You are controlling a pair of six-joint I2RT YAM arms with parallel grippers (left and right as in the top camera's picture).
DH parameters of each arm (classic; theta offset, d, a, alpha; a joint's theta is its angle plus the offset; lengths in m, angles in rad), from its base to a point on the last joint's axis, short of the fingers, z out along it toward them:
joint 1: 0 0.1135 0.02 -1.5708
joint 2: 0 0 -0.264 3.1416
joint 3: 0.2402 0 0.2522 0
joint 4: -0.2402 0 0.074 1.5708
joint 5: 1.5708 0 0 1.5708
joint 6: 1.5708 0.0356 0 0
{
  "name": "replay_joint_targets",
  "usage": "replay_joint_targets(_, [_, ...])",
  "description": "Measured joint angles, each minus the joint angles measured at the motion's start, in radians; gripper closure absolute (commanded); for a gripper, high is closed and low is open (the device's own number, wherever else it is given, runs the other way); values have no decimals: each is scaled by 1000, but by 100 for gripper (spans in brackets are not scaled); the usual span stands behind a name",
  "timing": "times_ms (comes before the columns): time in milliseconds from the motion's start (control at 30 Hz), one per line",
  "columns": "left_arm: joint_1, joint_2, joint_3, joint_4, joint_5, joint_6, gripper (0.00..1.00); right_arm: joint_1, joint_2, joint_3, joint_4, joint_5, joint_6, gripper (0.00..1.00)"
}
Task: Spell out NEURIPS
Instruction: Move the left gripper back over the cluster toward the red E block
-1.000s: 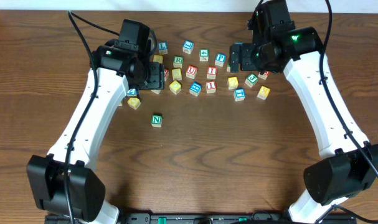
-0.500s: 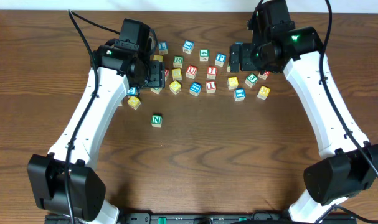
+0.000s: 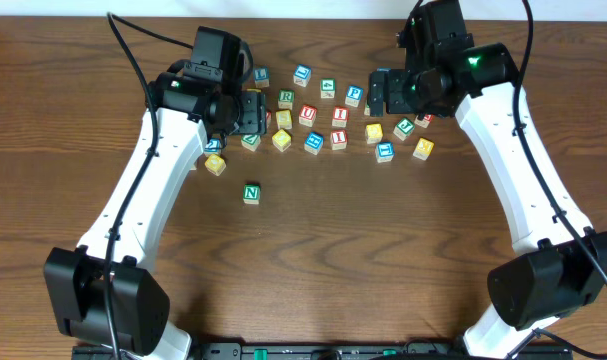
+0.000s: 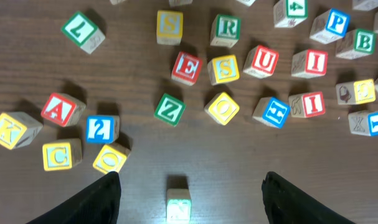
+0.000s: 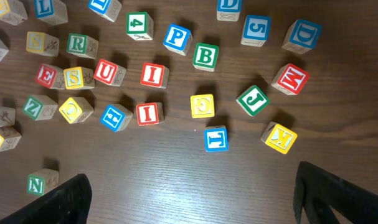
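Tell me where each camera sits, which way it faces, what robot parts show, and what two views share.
Overhead: fixed above the table, facing down at a slant; both arms and the blocks show.
Left wrist: on that arm, facing down at blocks; open jaws at bottom.
Right wrist: likewise, open jaws in bottom corners.
Shared: both wrists see the red E block.

Lettered cubes (image 5: 152, 74) lie scattered on the wooden counter (image 5: 176, 180). The green N cube (image 5: 38, 183) sits apart, near the partly open left end effector.
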Motion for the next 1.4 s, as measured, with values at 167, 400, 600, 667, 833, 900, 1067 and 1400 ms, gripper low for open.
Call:
replay_joint_targets(167, [0,0,0,27,0,0,28,0,0,0,0,0,0,1])
replay_joint_targets(400, [0,0,0,45,0,0,28,0,0,0,0,0,0,1])
replay_joint_targets(600, [0,0,0,61,0,0,28,0,0,0,0,0,0,1])
replay_joint_targets(667, [0,2,0,64,0,0,28,0,0,0,0,0,0,1])
replay_joint_targets(833, [0,32,0,65,0,0,28,0,0,0,0,0,0,1])
replay_joint_targets(900, [0,51,0,65,0,0,28,0,0,0,0,0,0,1])
replay_joint_targets(1067, [0,77,0,65,0,2,28,0,0,0,0,0,0,1])
replay_joint_targets(1400, [0,76,0,66,0,4,28,0,0,0,0,0,0,1])
